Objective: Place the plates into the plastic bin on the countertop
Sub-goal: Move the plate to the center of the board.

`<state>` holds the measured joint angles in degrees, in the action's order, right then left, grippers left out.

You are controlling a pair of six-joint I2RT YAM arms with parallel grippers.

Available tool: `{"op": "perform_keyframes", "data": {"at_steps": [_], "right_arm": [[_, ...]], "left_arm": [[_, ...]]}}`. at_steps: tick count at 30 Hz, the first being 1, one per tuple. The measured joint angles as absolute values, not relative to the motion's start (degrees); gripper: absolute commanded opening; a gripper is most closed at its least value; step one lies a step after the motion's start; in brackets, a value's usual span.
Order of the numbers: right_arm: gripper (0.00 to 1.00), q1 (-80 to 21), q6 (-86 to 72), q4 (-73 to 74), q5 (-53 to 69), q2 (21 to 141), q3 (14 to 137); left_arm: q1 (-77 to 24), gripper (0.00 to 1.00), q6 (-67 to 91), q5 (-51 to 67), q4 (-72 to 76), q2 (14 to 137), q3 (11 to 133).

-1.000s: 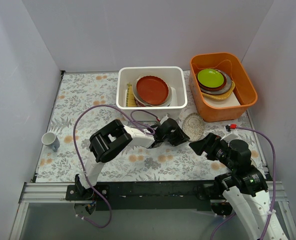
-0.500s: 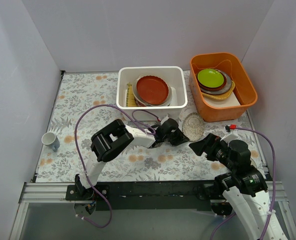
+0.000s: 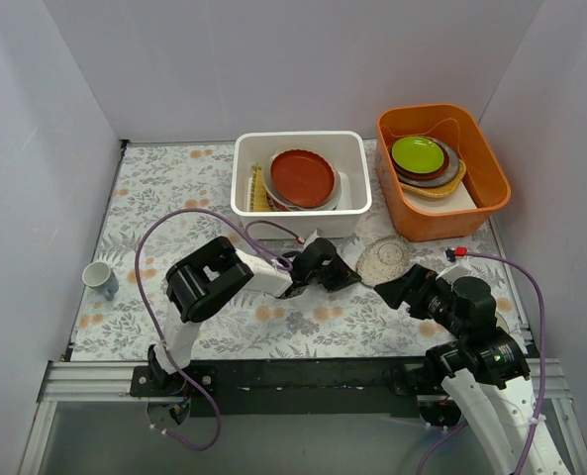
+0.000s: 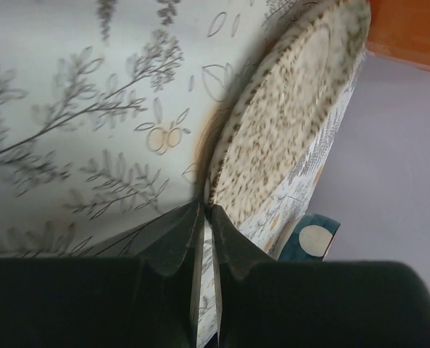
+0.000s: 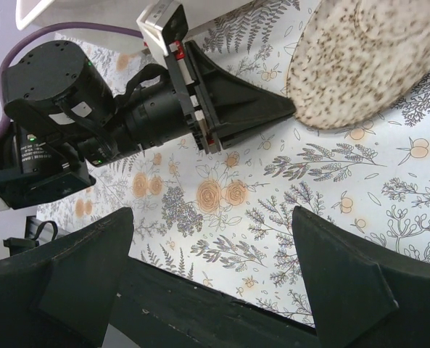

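Right now my left gripper (image 4: 206, 212) is pressed together on the rim of the beige speckled round plate (image 4: 287, 116), pinching only that thin edge. The plate stands tipped at an angle rather than lying flat. I cannot tell whether its far edge is touching the fern-and-flower printed tabletop (image 3: 174, 198). It sits just in front of the gap between the white rectangular plastic bin (image 3: 352, 221) and the orange plastic tub (image 3: 493, 193), outside both. The bin already holds a red-brown round plate (image 3: 302, 177) lying on top of others. My right gripper (image 5: 215, 279) is spread wide with nothing in it, near the speckled plate on its right side.

I judge this plate to be stiff and hard, probably glazed ceramic. It will not flex, but it could chip or crack if it drops or knocks against the bin's thick rim. With the hold out at the edge, most of the weight hangs beyond the fingers. I expect the plate to want to pivot or slide in the pinch, especially if the glaze is slick. A bite further in over the rim would feel safer, and I would carry it slowly.

I can read no brand or lettering anywhere. A small red-and-white tag (image 5: 172, 49) on the left gripper is too small to make out.
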<state>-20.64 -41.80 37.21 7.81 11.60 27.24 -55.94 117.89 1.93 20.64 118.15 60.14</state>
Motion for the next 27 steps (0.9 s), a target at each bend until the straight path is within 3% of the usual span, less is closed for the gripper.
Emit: {"op": "perform_keyframes", "data": {"at_steps": [12, 16, 17, 21, 27], "right_arm": [[0.97, -20.6, -41.8, 37.2, 7.8, 11.6, 27.1], [0.97, -20.6, -41.8, 36.9, 7.8, 11.6, 25.8], [0.97, -20.6, -41.8, 36.8, 7.9, 11.6, 25.4], [0.96, -20.6, -41.8, 35.9, 8.0, 11.8, 23.8], [0.97, -20.6, -41.8, 33.9, 8.7, 12.8, 21.7]], "left_arm": [[-55.6, 0.00, 117.1, 2.3, 15.8, 104.2, 45.4], [-55.6, 0.15, 116.7, 0.9, 9.0, 98.3, 42.5], [-55.6, 0.28, 116.4, 0.3, 6.9, 97.1, 42.3], [-55.6, 0.51, 115.7, -1.8, 1.1, 93.4, 42.0], [-55.6, 0.55, 113.6, -3.8, -1.3, 91.6, 42.4]]}}
